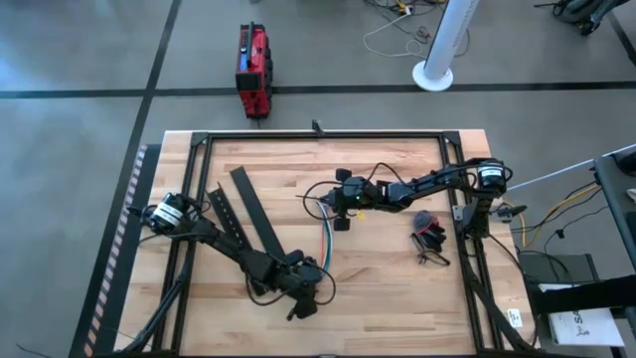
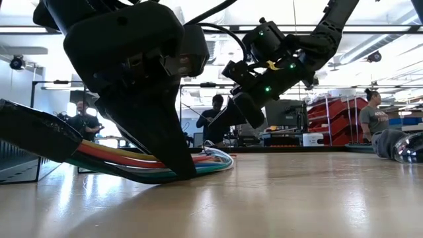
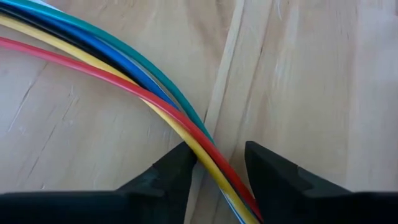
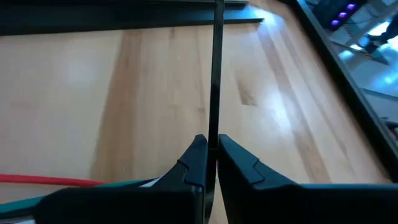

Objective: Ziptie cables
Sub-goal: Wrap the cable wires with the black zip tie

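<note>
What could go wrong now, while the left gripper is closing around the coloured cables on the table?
The left gripper has its fingers on both sides of the cables, which lie fanned out, so one may escape the grip. The right gripper, shut on a thin black strip, hangs above the cables' other end; pulling could drag them away from it.
</note>
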Available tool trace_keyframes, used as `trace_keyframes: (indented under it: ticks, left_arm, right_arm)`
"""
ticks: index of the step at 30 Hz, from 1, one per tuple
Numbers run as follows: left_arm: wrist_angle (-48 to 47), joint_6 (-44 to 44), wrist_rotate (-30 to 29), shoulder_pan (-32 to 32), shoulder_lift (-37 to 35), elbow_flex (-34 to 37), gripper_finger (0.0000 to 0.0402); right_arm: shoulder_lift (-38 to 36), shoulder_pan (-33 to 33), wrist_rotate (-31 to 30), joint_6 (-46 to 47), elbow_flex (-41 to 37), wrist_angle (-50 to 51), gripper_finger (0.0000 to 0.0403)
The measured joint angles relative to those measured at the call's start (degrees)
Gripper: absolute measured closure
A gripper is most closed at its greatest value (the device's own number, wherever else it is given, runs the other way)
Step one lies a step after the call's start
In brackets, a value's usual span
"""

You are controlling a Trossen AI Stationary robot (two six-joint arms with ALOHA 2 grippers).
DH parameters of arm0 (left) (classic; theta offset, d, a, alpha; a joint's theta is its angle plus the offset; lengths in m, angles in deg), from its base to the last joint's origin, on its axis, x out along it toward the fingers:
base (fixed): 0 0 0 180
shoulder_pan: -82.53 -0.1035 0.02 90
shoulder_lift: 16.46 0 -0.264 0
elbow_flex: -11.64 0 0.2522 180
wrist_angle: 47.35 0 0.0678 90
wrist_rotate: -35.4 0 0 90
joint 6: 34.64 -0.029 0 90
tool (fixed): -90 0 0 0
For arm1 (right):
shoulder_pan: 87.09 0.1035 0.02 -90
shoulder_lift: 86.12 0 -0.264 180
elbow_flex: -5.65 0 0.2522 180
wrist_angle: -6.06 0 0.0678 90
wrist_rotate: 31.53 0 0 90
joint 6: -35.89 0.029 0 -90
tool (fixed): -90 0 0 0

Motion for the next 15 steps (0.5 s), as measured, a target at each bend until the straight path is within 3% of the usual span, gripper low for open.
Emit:
trace_keyframes:
  ticks: [8,15]
  left_arm:
    - [-0.2,0.0,0.2,0.0,-0.6,0.1,0.0278]
    - [0.2,-0.5,1.5,0.2,-3.4,0.2,0.0248]
  right_arm:
    - [0.0,0.0,0.7,0.0,0.0,0.0,0.0394]
    - [0.0,0.0,0.8,0.5,0.0,0.1,0.0394]
